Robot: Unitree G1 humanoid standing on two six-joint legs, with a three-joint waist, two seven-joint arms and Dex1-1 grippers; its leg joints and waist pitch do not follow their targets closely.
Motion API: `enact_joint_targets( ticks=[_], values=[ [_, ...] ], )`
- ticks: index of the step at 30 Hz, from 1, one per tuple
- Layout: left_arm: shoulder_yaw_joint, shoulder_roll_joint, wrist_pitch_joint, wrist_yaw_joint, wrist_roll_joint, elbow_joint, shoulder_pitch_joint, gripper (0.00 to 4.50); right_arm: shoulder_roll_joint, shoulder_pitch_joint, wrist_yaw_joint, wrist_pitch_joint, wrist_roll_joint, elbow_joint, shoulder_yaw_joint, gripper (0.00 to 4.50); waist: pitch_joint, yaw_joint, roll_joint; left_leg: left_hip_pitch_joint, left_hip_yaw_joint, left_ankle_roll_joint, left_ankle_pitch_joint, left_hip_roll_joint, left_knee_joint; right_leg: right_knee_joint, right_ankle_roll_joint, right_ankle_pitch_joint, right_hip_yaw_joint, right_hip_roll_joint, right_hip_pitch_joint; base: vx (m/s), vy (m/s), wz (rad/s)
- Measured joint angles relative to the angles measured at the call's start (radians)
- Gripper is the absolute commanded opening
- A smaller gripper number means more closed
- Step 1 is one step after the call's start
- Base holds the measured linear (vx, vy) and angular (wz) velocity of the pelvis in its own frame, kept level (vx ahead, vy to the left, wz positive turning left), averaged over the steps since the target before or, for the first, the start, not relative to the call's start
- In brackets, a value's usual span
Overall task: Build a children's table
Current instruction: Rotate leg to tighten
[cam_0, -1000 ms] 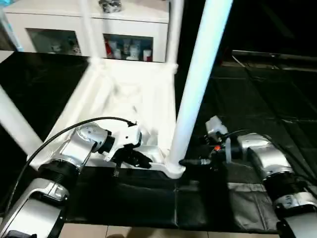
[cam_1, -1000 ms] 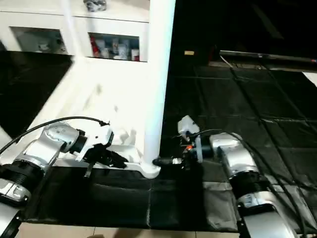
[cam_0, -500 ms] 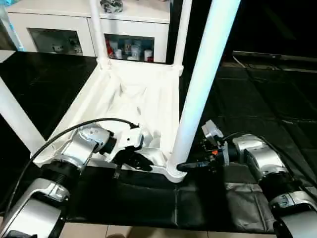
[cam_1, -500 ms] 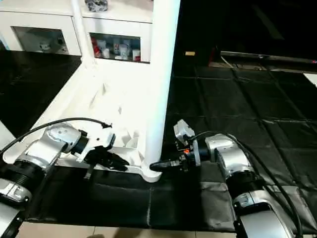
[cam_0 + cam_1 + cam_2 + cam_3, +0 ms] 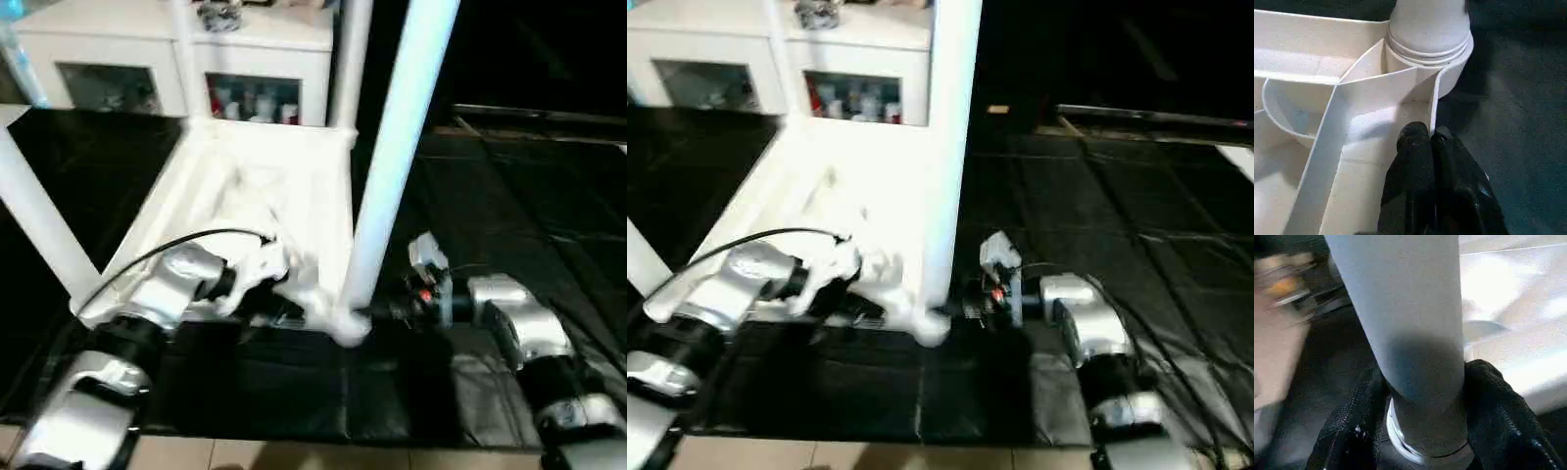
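Note:
The children's table top (image 5: 265,186) lies upside down on a black mat, its white legs standing up from the corner sockets. The near right leg (image 5: 397,157) rises from the corner socket (image 5: 1430,46) closest to me. My right gripper (image 5: 377,313) reaches in from the right at the foot of that leg. Its black fingers (image 5: 1493,401) press on both sides of the leg (image 5: 1410,323), just above the socket. My left gripper (image 5: 1427,132) is shut on the thin rim wall (image 5: 1434,103) of the table top beside that socket, its fingertips pinched together over the wall.
Three more legs stand at the near left (image 5: 34,220), far left (image 5: 186,59) and far right (image 5: 353,59). A white cabinet (image 5: 147,59) with glass doors stands behind. The black mat (image 5: 509,196) spreads to the right; pale floor tiles (image 5: 294,455) show at the near edge.
My right gripper's fingers have closed in around the foot of the near right leg. The left gripper has stayed on the rim. The camera has shifted a little.

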Motion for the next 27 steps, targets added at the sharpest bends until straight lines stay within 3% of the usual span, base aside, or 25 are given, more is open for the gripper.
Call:
enact_joint_targets(
  ticks=[3,7,9,12,13,15,22,27],
  values=[
    [0.024,-0.076,0.070,0.146,0.018,0.037,-0.028,0.00,0.071,-0.002,-0.241,0.016,-0.028,-0.004,-0.055,1.99,-0.002,-0.030,0.003,0.000,-0.006,0.000,0.000,-0.001,0.001,-0.008,0.000,0.000,-0.005,0.000,0.000,0.000,0.000,0.00],
    [0.075,-0.175,0.123,0.344,0.018,0.099,-0.058,0.00,0.156,-0.059,-0.508,0.017,-0.072,0.048,-0.097,1.98,-0.003,-0.056,0.009,-0.003,-0.019,0.000,0.000,-0.003,0.000,-0.031,0.000,0.000,-0.020,0.000,0.003,0.000,0.000,0.00],
    [0.089,-0.207,0.139,0.417,0.018,0.112,-0.069,0.00,0.176,-0.078,-0.596,0.011,-0.089,0.063,-0.100,1.98,-0.002,-0.059,0.012,-0.003,-0.021,0.000,0.000,-0.003,0.000,-0.039,0.000,0.000,-0.031,-0.005,0.004,0.000,0.000,0.00],
    [0.107,-0.249,0.155,0.509,0.020,0.127,-0.079,0.00,0.211,-0.094,-0.723,0.004,-0.137,0.070,-0.100,1.98,-0.002,-0.060,0.013,-0.002,-0.020,0.002,-0.001,-0.007,0.000,-0.039,0.000,0.000,-0.033,-0.011,0.006,0.000,0.000,0.00],
    [0.111,-0.254,0.158,0.521,0.020,0.127,-0.079,0.00,0.217,-0.098,-0.740,0.004,-0.146,0.070,-0.100,1.98,-0.002,-0.061,0.013,-0.002,-0.020,0.002,-0.001,-0.008,0.000,-0.039,0.000,0.000,-0.033,-0.012,0.005,0.000,0.000,0.00],
    [0.112,-0.258,0.163,0.528,0.020,0.126,-0.081,0.00,0.220,-0.098,-0.749,0.001,-0.146,0.069,-0.102,2.63,-0.002,-0.061,0.013,-0.003,-0.020,0.003,-0.002,-0.009,0.000,-0.039,0.000,0.000,-0.032,-0.012,0.005,0.000,0.000,0.00],
    [0.109,-0.228,0.131,0.460,0.019,0.123,-0.081,0.00,0.227,-0.085,-0.713,0.005,-0.137,0.040,-0.101,3.17,-0.002,-0.060,0.013,-0.002,-0.018,0.003,-0.002,-0.009,-0.005,-0.033,-0.004,0.010,-0.030,-0.012,0.004,0.000,0.000,0.00],
    [0.099,-0.175,0.109,0.356,-0.004,0.091,-0.063,0.00,0.163,-0.070,-0.553,0.033,-0.101,0.006,-0.073,3.60,-0.001,-0.052,0.013,-0.003,-0.017,0.003,-0.002,-0.005,-0.011,-0.030,-0.006,0.019,-0.033,-0.011,0.000,0.000,0.000,0.00]
  ],
)
